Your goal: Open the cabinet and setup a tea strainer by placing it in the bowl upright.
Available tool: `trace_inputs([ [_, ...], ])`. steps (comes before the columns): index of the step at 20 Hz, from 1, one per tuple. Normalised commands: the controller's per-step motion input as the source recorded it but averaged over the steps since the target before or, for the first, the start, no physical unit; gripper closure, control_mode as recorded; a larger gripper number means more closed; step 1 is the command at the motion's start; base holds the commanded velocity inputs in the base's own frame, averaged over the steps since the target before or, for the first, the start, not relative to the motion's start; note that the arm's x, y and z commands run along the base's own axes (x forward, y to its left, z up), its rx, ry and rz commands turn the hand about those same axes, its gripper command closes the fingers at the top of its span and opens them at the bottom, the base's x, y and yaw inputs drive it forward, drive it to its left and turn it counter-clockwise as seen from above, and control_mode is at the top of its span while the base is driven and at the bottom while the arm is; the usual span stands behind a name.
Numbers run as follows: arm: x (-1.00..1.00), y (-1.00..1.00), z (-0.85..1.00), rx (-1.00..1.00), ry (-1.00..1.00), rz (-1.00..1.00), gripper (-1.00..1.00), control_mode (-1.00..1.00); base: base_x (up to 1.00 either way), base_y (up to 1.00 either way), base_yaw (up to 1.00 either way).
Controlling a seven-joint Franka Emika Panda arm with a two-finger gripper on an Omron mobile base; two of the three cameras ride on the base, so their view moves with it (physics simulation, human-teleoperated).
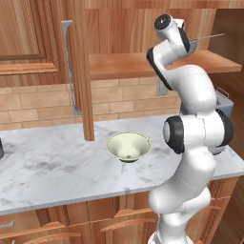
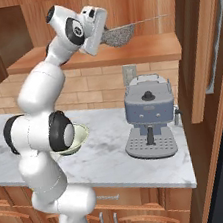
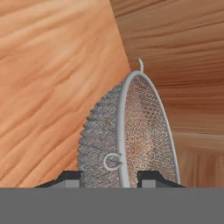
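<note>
Below the shelf (image 2: 140, 53), coffee machine (image 2: 150, 120) beside bowl (image 1: 128, 146)

A grey-blue espresso machine (image 2: 149, 123) stands on the white marble desk (image 2: 110, 159), near its right end. Behind it, a tan brick backsplash (image 1: 43, 102) carries a grey wall outlet (image 2: 129, 73).

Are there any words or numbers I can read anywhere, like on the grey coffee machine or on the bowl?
None: no words, numbers, brands or signs can be read anywhere.
Grey espresso coffee machine: a small badge, too blurred to read.
Pale cream-green round bowl: plain.
Silver wire-mesh tea strainer between the fingers of the gripper: bare mesh.
Reddish-brown wooden cabinet: wood grain alone.
</note>
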Motion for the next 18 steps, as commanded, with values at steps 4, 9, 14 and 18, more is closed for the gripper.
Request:
trace_inputs([
  [4,-0.98,0.85,0.0,0.0,-0.06,-0.19,1.0,-1.0,0.0,0.0,0.0],
  [9,-1.0,0.77,0.02,0.0,-0.14,-0.22,1.0,-1.0,0.0,0.0,0.0],
  [14,-1.0,0.55,0.07,0.02,-0.18,-0.18,1.0,-1.0,0.0,0.0,0.0],
  [18,-0.84,0.41,0.0,0.17,-0.05,-0.24,1.0,-1.0,0.0,0.0,0.0],
])
